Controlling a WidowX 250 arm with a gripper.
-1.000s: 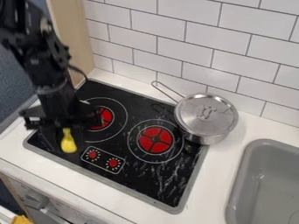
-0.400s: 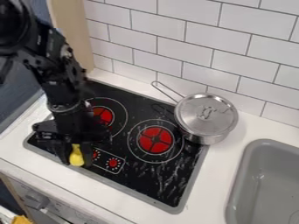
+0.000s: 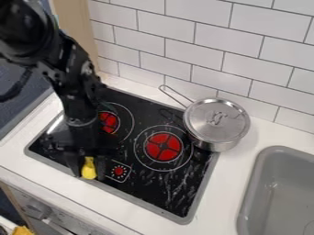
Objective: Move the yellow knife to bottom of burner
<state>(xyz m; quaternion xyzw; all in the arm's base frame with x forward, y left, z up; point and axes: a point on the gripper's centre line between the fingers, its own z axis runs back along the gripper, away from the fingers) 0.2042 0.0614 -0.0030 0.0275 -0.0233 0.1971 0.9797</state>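
Observation:
The black gripper [image 3: 89, 173] hangs at the front left of the black burner top [image 3: 153, 193], just left of the control dials. It is shut on the yellow knife [image 3: 89, 169], whose yellow part shows between the fingers, pointing down near the cooktop's front edge. The rest of the knife is hidden by the gripper. Whether its lower end touches the surface, I cannot tell.
A lidded metal pot [image 3: 216, 124] stands at the cooktop's right rear, its handle toward the wall. Right of the cooktop is a grey sink [image 3: 276, 193]. White counter [image 3: 36, 172] borders the front, and a tiled wall [image 3: 202, 46] rises behind.
The gripper and the yellow knife have moved together to the right and toward the front edge, from left of the dials to beside them, now covering the left dial. The pot has stayed put.

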